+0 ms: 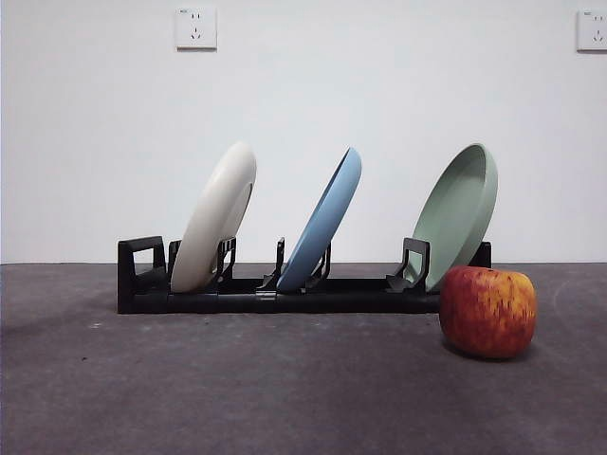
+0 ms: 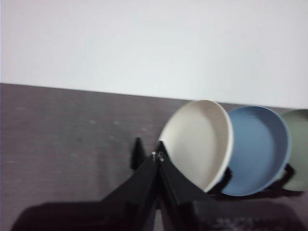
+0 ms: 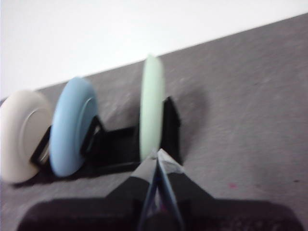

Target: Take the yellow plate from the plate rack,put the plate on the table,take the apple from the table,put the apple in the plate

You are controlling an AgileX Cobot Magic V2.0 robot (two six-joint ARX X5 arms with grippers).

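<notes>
Grey table (image 1: 237,398); both hands closed, empty.

Cream yellow plate (image 1: 216,216) tilted in black plate rack (image 1: 275,290), red apple (image 1: 487,311) on table (image 1: 237,389)

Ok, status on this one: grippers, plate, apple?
Both grippers shut, holding nothing. Yellow plate in the plate rack. Apple on table. Nothing blocking.

The black two-jawed left gripper (image 2: 157,155) is hanging with jaws pressed together at the tips; the black right gripper (image 3: 158,155) is doing likewise.
</notes>
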